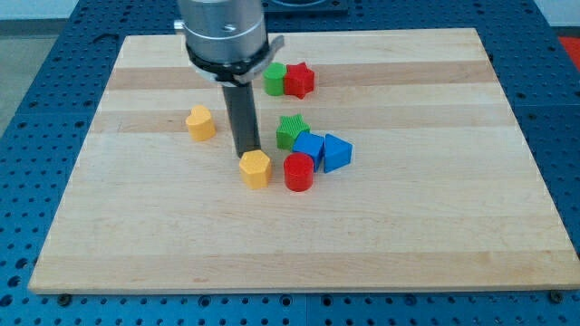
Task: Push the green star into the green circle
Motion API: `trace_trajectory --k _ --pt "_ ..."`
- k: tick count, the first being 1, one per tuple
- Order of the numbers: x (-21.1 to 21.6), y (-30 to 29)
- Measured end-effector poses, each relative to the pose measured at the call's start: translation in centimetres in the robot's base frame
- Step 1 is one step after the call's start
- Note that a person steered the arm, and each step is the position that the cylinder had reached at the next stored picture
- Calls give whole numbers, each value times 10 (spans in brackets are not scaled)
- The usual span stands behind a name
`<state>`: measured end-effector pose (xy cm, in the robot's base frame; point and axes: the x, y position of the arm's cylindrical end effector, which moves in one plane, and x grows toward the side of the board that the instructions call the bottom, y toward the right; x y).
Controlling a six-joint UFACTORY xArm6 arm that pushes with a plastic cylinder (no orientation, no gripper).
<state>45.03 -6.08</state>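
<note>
The green star (292, 130) sits near the board's middle, touching a blue block (308, 146) below it. The green circle (275, 79) stands toward the view's top, touching a red star (298, 80) on its right. My tip (247, 152) comes down just above a yellow hexagon (256, 168), to the left of the green star and apart from it. The rod and the arm's grey body hide part of the board behind them.
A blue triangle (335, 152) lies right of the blue block. A red cylinder (298, 172) stands below the blue block. A yellow block (201, 122) sits to the view's left. The wooden board (453, 226) rests on a blue perforated table.
</note>
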Motion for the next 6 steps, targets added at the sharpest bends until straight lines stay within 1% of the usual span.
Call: trace_trajectory --k 2,3,4,5,6 --pt "0 78" --pt "3 101" --pt "-5 97" --pt "-24 58" --pt "-41 33"
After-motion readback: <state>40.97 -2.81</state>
